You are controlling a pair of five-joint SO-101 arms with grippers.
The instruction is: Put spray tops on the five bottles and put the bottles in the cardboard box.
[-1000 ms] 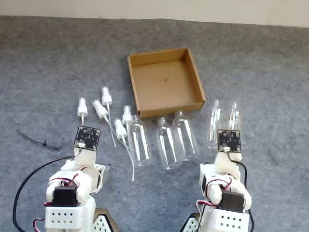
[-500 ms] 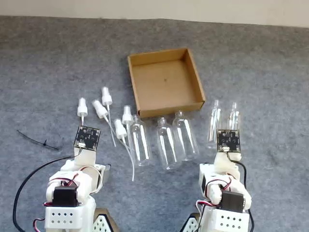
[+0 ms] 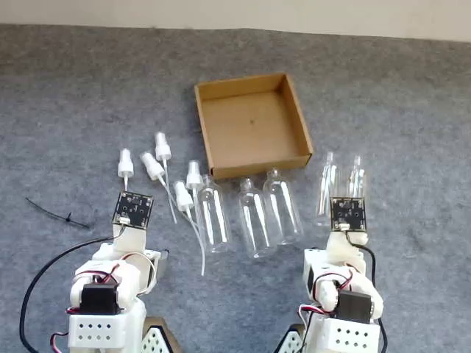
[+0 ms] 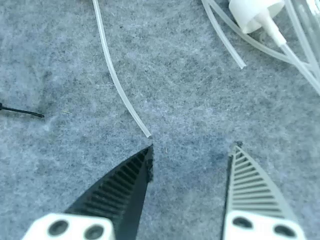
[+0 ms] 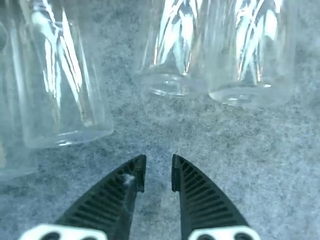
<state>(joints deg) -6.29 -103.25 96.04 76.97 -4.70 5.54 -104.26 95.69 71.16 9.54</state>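
Parks left gripper [image 4: 194, 147] partly open and empty, just behind a loose tube [image 4: 117, 82], likely to start on the spray tops [image 3: 158, 173]. Sets right gripper [image 5: 157, 160] barely parted, empty, facing two bottles [image 3: 338, 187], with three more lying capless beside the empty cardboard box [image 3: 250, 121].

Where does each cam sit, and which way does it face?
High view: fixed above the table, looking down; left arm and right arm at the near edge, cardboard box beyond.
Left wrist view: on the left arm's wrist, looking past its open left gripper at a spray top and dip tube.
Right wrist view: on the right arm's wrist, looking past its slightly open right gripper at bottles.
Shared: high and left wrist both show the cable tie; high and right wrist, the bottles.
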